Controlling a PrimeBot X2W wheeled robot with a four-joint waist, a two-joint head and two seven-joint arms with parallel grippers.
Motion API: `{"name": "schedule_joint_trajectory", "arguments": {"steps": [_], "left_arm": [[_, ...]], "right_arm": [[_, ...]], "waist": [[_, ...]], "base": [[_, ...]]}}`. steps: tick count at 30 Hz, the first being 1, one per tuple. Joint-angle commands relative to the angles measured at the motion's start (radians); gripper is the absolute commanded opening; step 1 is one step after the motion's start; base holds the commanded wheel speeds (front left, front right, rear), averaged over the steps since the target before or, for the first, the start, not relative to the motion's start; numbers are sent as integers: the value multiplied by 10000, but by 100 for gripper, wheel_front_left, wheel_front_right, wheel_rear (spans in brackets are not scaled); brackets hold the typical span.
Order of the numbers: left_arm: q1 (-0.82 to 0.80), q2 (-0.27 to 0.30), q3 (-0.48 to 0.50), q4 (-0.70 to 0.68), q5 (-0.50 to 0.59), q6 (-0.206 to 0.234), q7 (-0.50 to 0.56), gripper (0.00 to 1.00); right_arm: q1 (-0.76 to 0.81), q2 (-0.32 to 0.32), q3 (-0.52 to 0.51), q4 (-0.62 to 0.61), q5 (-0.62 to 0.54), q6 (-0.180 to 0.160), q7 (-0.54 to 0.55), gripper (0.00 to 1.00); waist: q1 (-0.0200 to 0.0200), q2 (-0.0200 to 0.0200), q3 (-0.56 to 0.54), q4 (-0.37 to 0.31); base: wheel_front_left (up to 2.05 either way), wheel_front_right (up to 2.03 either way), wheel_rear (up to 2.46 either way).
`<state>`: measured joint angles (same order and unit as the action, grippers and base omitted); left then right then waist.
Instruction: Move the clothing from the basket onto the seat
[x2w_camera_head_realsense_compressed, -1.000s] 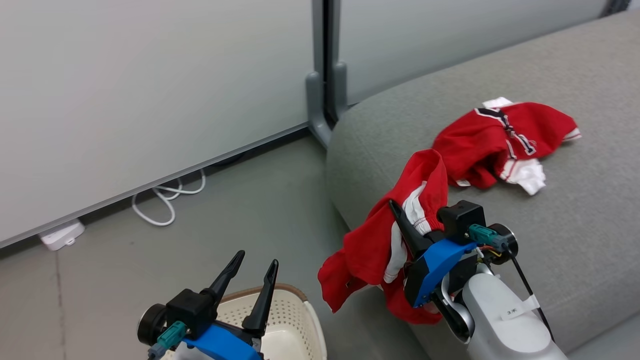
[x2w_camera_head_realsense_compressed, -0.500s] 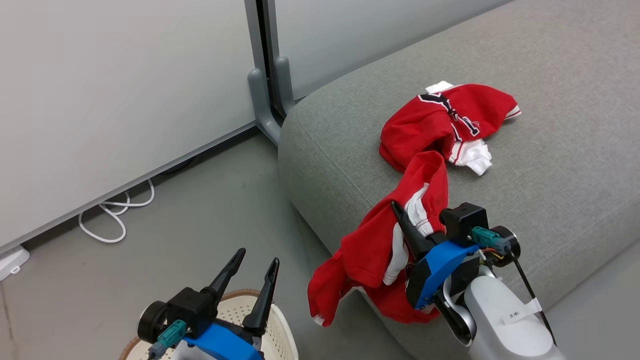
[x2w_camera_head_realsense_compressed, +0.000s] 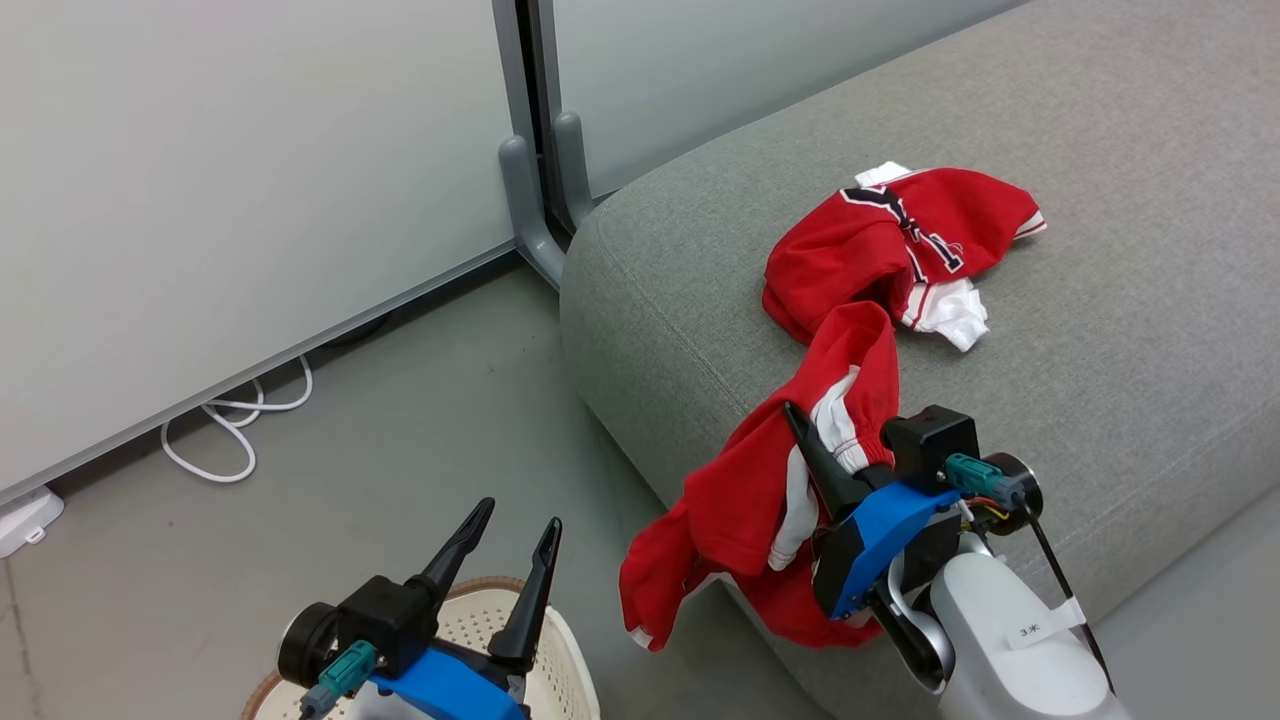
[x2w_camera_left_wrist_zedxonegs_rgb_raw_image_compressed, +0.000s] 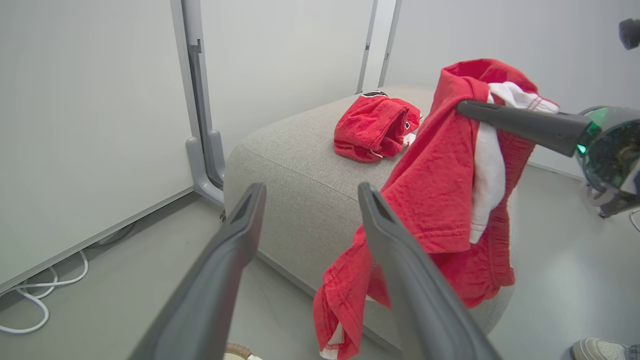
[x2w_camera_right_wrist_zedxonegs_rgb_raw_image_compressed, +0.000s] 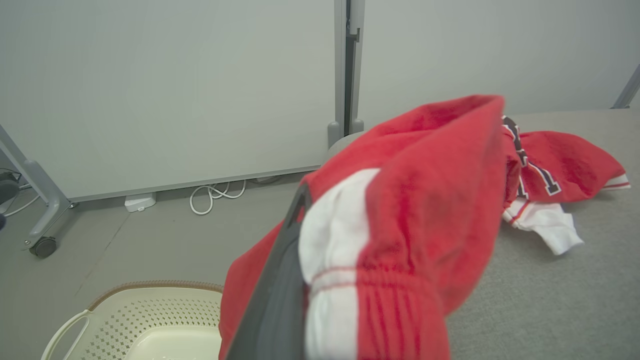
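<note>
R tool (x2w_camera_head_realsense_compressed: 812, 445) is shut tight on one red piece of clothing (x2w_camera_head_realsense_compressed: 750, 490), right by its white stripe & stretchy band. That piece hangs from the tool over the front edge of the big grey seat (x2w_camera_head_realsense_compressed: 1100, 300). Its low end dangles off the side of the seat, above the floor (x2w_camera_head_realsense_compressed: 420, 430). Its top end is up near the 2nd red piece (x2w_camera_head_realsense_compressed: 860, 250). The 2nd red piece, w/ dark letters & white trim, lies bunched on top of the seat, farther back. Can't tell if the 2 pieces touch. L tool (x2w_camera_head_realsense_compressed: 520, 515) is wide open w/ nothing in it, fingers pointing forward, just over the cream basket (x2w_camera_head_realsense_compressed: 565, 670). The basket sits on the floor near the seat. A white cable (x2w_camera_head_realsense_compressed: 230, 440) lies on the floor by the wall (x2w_camera_head_realsense_compressed: 250, 180), well apart from the basket.
</note>
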<state>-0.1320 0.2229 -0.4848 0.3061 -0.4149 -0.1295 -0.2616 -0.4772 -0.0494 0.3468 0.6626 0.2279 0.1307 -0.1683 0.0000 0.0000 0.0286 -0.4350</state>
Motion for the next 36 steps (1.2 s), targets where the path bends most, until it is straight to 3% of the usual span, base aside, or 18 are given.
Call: {"name": "schedule_joint_trajectory", "arguments": {"steps": [1,8,15,27,36], "left_arm": [[-130,33,28,2,-32,-15,-51,100],[-206,67,62,-124,49,-15,-51,100],[-527,581,7,-679,163,-15,-51,100],[-1626,2003,-170,-2231,61,-15,-50,100],[-2633,2870,-336,-3601,73,-15,-51,100]], "right_arm": [[141,-19,-28,-61,-70,1,23,0],[-346,-19,-217,-99,32,1,277,0],[-2377,-50,-1082,-105,-334,1,1336,0],[-6056,-1686,-4287,-1396,-1701,1,2841,0],[-5554,-1680,-7396,-2820,-2945,1,2863,0]], "waist": [[0,0,9,24],[0,0,200,111],[0,0,1257,328],[0,0,4005,1355],[0,0,6052,2138]], "base": [[0,0,0],[0,0,0],[0,0,0],[0,0,0],[0,0,0]]}}
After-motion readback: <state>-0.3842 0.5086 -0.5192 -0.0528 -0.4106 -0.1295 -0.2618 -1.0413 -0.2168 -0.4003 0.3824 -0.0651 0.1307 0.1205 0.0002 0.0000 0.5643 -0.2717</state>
